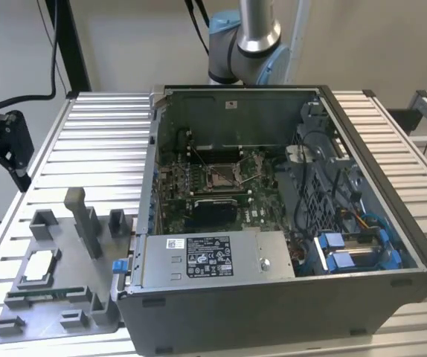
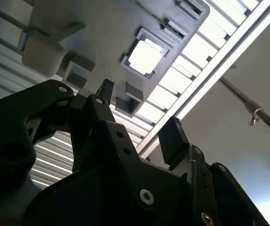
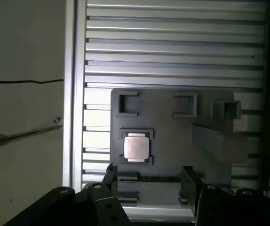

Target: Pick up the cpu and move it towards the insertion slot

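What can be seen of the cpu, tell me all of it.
The cpu is a small flat square chip with a pale silvery metal top and a thin dark rim. It lies flat in a framed recess of the grey tray on the slatted table, outside the computer case. Only the tray touches it; the open gripper hangs apart from it.

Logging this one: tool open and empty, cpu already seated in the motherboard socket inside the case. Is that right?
Not quite. The cpu is not in the insertion slot; it lies in a recess of the grey tray outside the case, as the first wrist view shows. The tool is open and empty, as logged.
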`<action>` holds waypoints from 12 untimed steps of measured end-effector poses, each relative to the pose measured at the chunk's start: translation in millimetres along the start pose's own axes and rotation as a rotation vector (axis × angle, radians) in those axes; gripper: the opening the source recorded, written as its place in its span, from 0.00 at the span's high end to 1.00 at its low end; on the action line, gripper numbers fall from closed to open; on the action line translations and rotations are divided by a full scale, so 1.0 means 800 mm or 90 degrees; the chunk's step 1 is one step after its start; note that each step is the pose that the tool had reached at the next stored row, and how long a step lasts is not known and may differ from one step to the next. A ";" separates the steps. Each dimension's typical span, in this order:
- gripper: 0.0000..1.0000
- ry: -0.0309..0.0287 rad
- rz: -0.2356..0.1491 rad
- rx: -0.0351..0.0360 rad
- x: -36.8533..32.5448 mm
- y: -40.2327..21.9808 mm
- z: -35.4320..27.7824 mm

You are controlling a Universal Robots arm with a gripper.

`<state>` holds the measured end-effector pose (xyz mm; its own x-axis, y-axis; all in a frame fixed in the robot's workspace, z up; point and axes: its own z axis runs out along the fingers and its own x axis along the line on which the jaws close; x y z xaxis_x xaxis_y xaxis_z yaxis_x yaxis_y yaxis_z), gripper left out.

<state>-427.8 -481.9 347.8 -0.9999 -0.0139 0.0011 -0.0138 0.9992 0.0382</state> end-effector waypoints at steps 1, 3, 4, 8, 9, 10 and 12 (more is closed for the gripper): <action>0.00 0.0000 0.000 0.0000 0.0000 0.0000 0.0000; 0.00 0.0000 0.000 0.0000 0.0000 0.0000 0.0000; 0.00 0.0000 0.000 0.0000 0.0000 0.0000 0.0000; 0.00 0.0000 0.000 0.0000 0.0000 0.0000 0.0000; 0.00 0.0001 0.000 0.0001 0.0000 0.0000 0.0002; 0.00 0.0000 0.000 0.0000 0.0001 -0.0001 0.0008; 0.00 -0.0001 0.000 0.0000 0.0005 -0.0002 0.0034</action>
<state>-428.2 -482.0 345.0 -0.9999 -0.0140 0.0010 -0.0140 0.9992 0.0382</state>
